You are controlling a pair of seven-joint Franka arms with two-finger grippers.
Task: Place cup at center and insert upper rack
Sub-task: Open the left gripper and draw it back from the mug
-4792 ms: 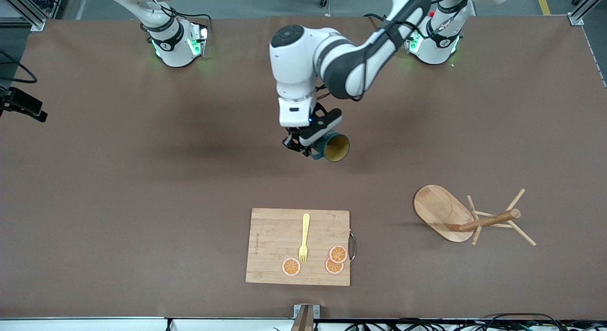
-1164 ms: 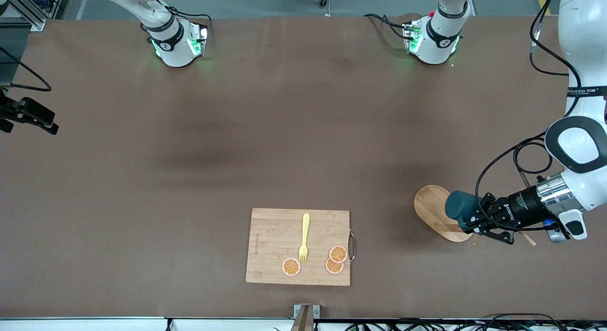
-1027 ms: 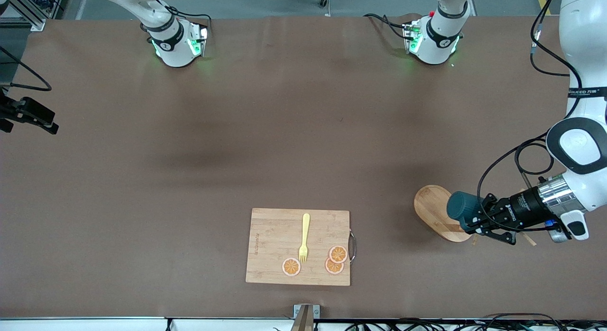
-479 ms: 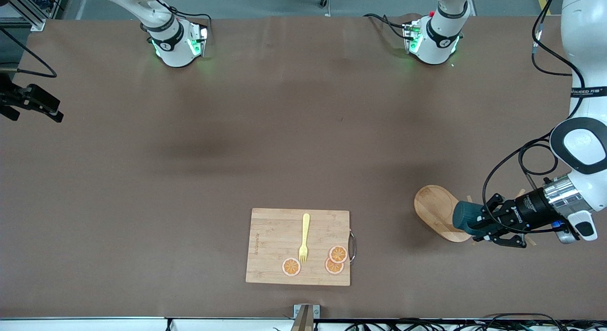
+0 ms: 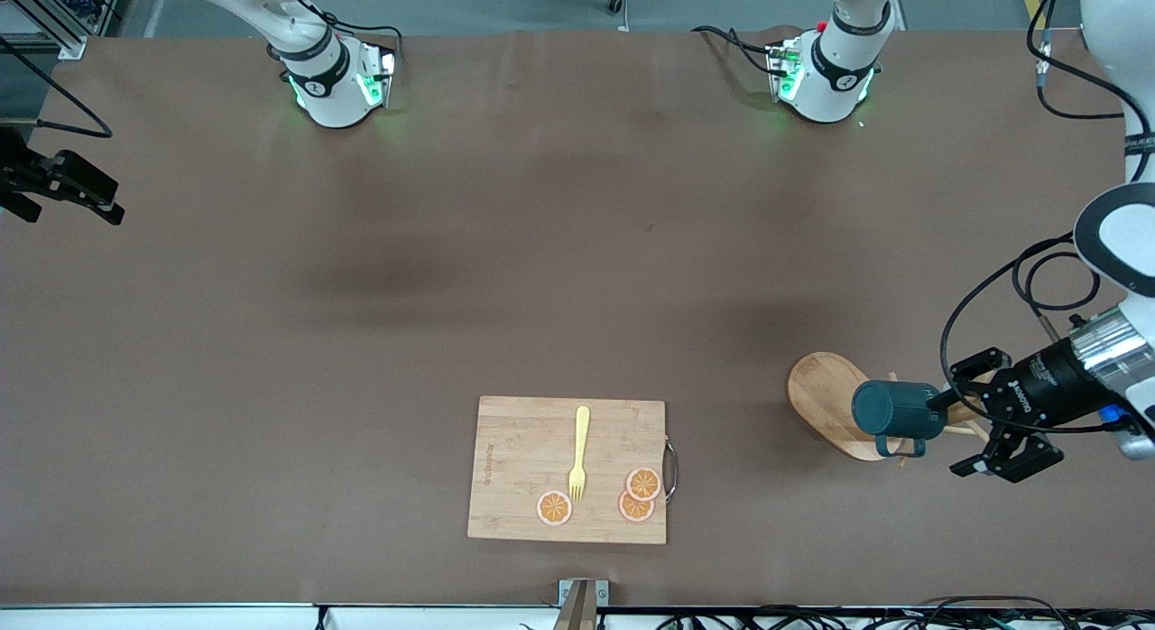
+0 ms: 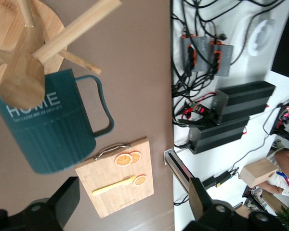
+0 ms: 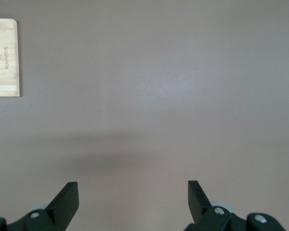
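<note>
Front view: the cup [image 5: 895, 409] hangs on the standing upper rack [image 5: 835, 403], at three o'clock from the cutting board [image 5: 568, 469]. The left gripper [image 5: 991, 421] is spread just beside it; the right gripper [image 5: 68, 180] waits, spread.

Left wrist view: the cup [image 6: 43, 129] is released, so retreat looks next.

Right wrist view: bare table [image 7: 159, 86] under spread fingers [image 7: 67, 197].

Brown table [image 5: 361, 341] with two wooden pieces resting on it.
A cutting board [image 5: 523, 458] lies near the front edge; the upper rack [image 5: 830, 400] stands beside it, toward the left arm's end.
</note>
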